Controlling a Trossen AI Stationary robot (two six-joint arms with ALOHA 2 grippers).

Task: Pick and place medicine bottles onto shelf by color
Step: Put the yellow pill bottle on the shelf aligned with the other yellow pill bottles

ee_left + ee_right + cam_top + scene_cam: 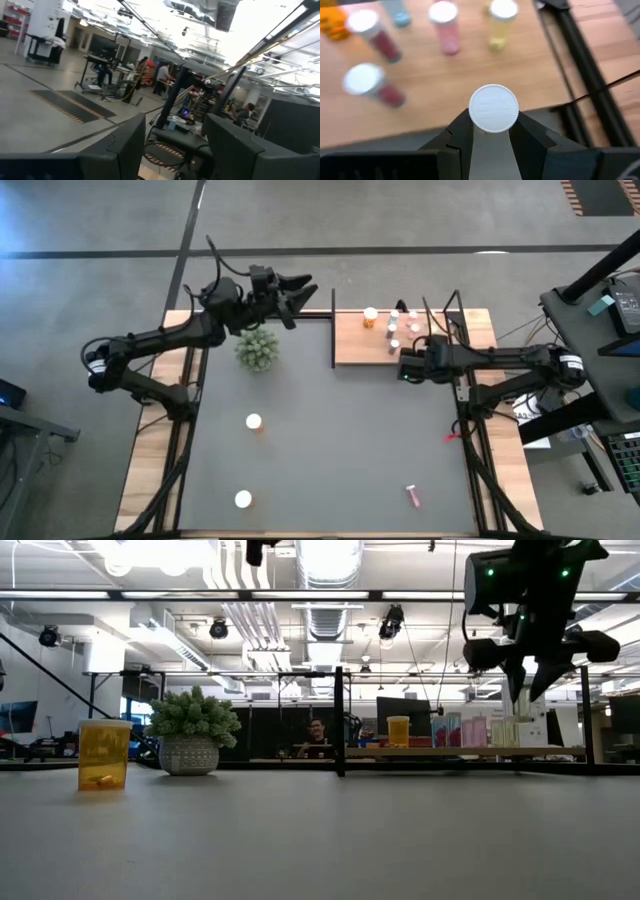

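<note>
Medicine bottle (pixel 493 108), white-capped, sits clamped between the jaws of the right gripper (pixel 492 131), held above the near edge of the shelf (pixel 470 85), its body hidden under the cap in the wrist view. Just beyond it on the wooden board stand two red vials (pixel 372 84), a pink one (pixel 445 25), a yellow-green one (pixel 501 22) and a blue one (pixel 400 15), while a larger orange bottle (pixel 371 316) stands farther along the shelf near its far edge.

Still out on the dark table (pixel 330 440) are two white-capped bottles (pixel 254 421) on the left half and a small pink vial (pixel 412 496) lying on its side near the front right. A potted green plant (pixel 258 348) sits near the shelf's left end.

The left gripper (pixel 298 293) waits raised past the table's far edge beyond the plant, jaws apart and holding nothing.

The step in hand appears to be placement: the carried bottle needs lowering upright beside vials of its own colour, which cannot be told from here, then a clean release without knocking the neighbours.
</note>
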